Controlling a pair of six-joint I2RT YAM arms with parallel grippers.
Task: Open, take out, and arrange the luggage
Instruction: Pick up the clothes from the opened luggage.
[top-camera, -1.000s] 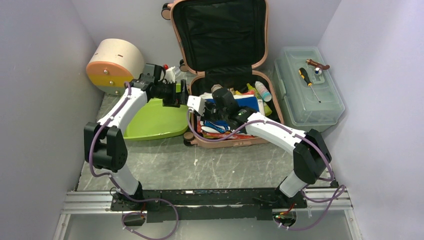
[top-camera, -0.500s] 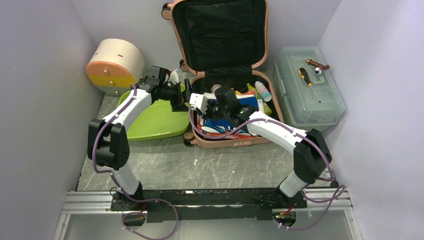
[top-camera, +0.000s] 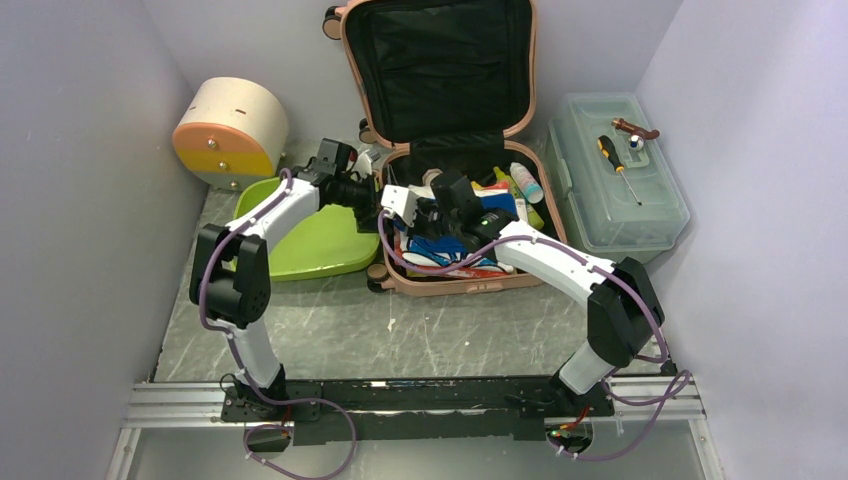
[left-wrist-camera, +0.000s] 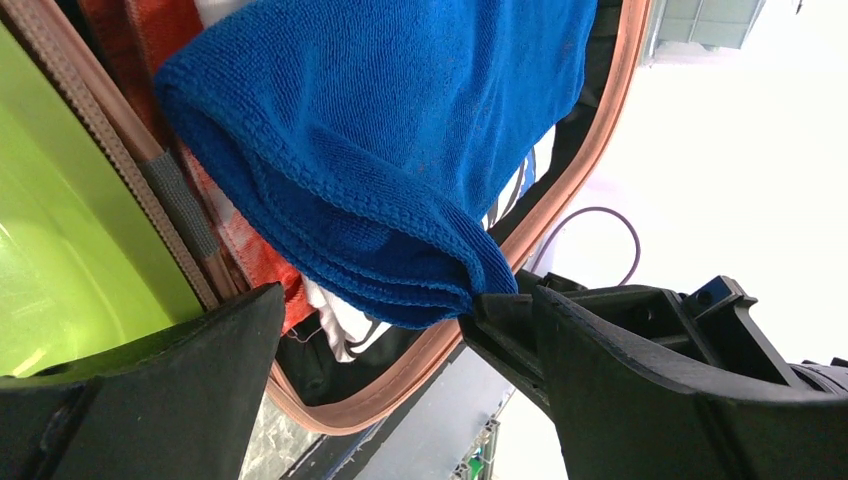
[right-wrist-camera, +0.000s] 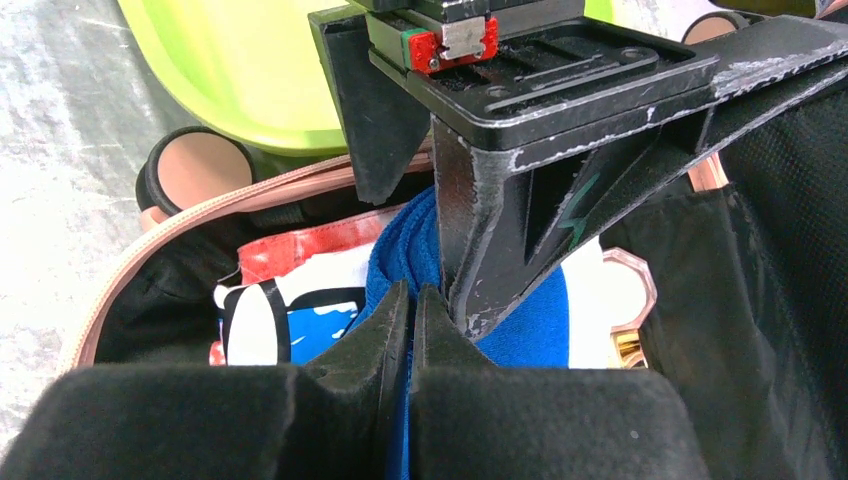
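Just ahead of left claw (left-wrist-camera: 400, 310), jaws spread wide: blue cloth (left-wrist-camera: 380, 140), bunched crosswise to gap, corner pinched tight in right claw (right-wrist-camera: 412, 300), above luggage (top-camera: 450, 287).

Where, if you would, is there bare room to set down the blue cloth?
The green tray left of the luggage is bare, as is the table strip between the luggage and the arm bases. The luggage's inside is crowded.
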